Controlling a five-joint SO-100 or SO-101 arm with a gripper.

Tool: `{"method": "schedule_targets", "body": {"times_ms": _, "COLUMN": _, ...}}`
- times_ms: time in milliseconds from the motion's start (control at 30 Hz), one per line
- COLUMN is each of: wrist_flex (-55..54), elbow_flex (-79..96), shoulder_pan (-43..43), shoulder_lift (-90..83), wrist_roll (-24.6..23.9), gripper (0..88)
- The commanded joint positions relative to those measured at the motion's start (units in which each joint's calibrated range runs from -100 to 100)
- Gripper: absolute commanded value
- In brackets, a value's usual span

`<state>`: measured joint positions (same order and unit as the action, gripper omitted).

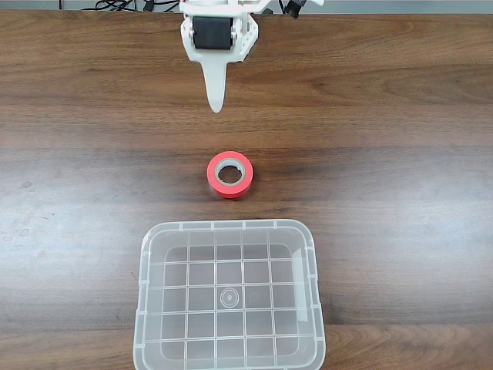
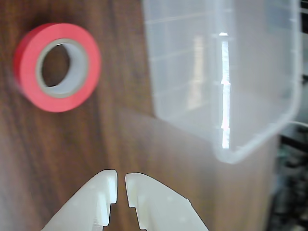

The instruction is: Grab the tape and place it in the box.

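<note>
A small red tape (image 1: 229, 174) roll with a grey-white core lies flat on the wooden table, in the middle of the fixed view. In the wrist view the tape (image 2: 57, 67) sits at the upper left. The clear plastic box (image 1: 229, 294) with a grid bottom stands in front of it, near the table's lower edge, and nothing is inside it. In the wrist view the box (image 2: 226, 77) fills the upper right. My white gripper (image 1: 216, 104) hangs at the top of the fixed view, behind the tape and apart from it. Its fingertips (image 2: 121, 182) are nearly together with nothing between them.
The dark wooden table (image 1: 400, 154) stretches bare to either side of the tape and box. Black cables (image 1: 123, 5) lie along the far edge behind the arm.
</note>
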<state>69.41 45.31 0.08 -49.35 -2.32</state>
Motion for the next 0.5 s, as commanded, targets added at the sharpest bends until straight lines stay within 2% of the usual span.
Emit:
{"method": "schedule_targets", "body": {"times_ms": 0, "wrist_flex": 2.85, "elbow_flex": -12.32, "shoulder_pan": 0.22, "shoulder_lift": 17.98, "wrist_roll": -0.21, "gripper": 1.3}}
{"method": "schedule_targets", "body": {"times_ms": 167, "wrist_flex": 0.8, "elbow_flex": -11.36, "shoulder_pan": -0.37, "shoulder_lift": 24.97, "wrist_roll": 0.69, "gripper": 1.3}}
{"method": "schedule_targets", "body": {"times_ms": 467, "wrist_flex": -17.35, "elbow_flex": 2.48, "shoulder_pan": -0.37, "shoulder_lift": 31.09, "wrist_roll": 2.59, "gripper": 1.3}}
